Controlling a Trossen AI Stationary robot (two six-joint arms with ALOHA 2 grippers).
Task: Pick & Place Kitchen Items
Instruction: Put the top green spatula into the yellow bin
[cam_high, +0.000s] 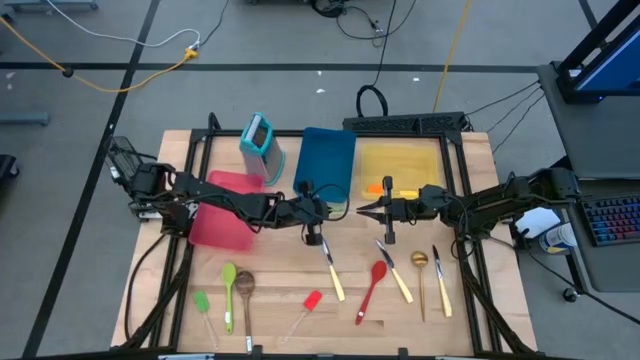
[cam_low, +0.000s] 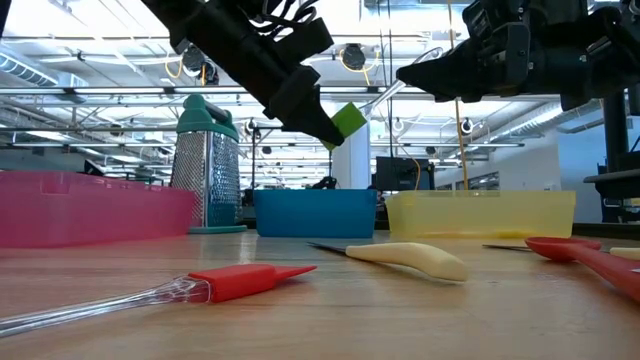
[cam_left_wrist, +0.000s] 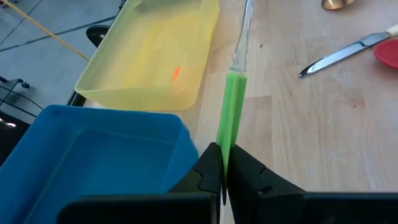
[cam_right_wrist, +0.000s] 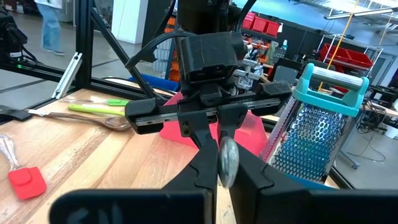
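With both tools clamped on one green spatula above the worktop, left tool on the blade, right tool on the clear handle, I judge a handover toward the yellow tray.

Three trays in a row behind the utensils, grater between two trays.

Grey floor with cables, fluorescent ceiling lights.
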